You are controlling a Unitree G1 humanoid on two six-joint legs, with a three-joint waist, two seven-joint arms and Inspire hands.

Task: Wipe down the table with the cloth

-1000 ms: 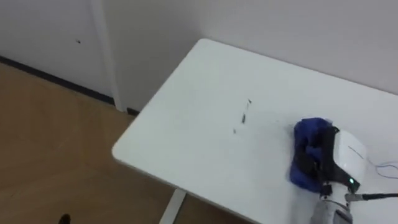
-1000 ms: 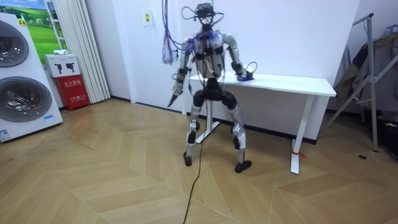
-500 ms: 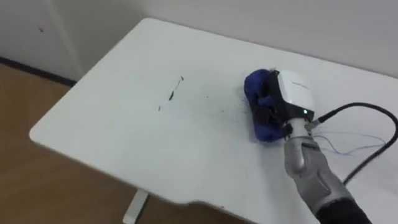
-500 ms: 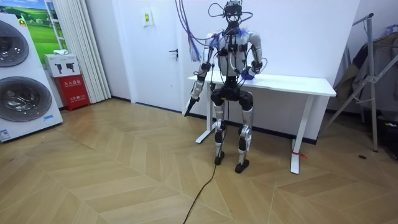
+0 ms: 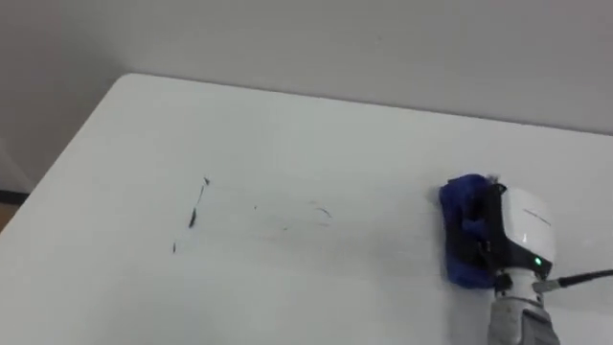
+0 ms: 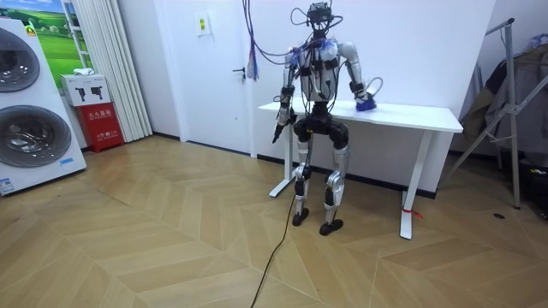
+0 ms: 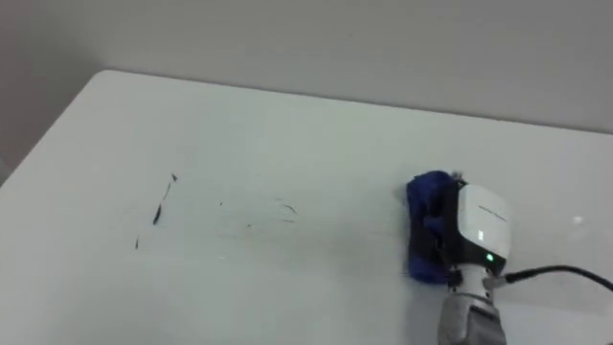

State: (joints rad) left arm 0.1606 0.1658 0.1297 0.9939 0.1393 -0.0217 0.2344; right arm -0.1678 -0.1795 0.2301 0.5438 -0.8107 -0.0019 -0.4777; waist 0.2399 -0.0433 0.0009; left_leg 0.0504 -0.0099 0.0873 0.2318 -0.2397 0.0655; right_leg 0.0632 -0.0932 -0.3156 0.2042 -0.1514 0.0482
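Note:
A blue cloth (image 5: 460,209) lies on the white table (image 5: 287,125), right of the middle. My right hand (image 5: 522,230) rests on top of it, dark fingers curled into the cloth, which shows at its left and far side. Short dark marks (image 5: 196,206) streak the tabletop well to the left of the cloth, with fainter smears (image 5: 311,213) between them. In the room view I stand upright at the table's front, right arm stretched out to the cloth (image 6: 366,104). My left hand (image 6: 278,133) hangs at my side, below the table's edge.
A wall runs right behind the table's far edge (image 5: 383,96). The table's left corner (image 5: 124,81) is near the marks. In the room view, washing machines (image 6: 30,111) and a red box (image 6: 101,124) stand far left, a clothes rack (image 6: 514,103) at the right.
I have stepped round to face the table squarely, so the view shifted. My right hand has slid the blue cloth to the right, away from the dark marks.

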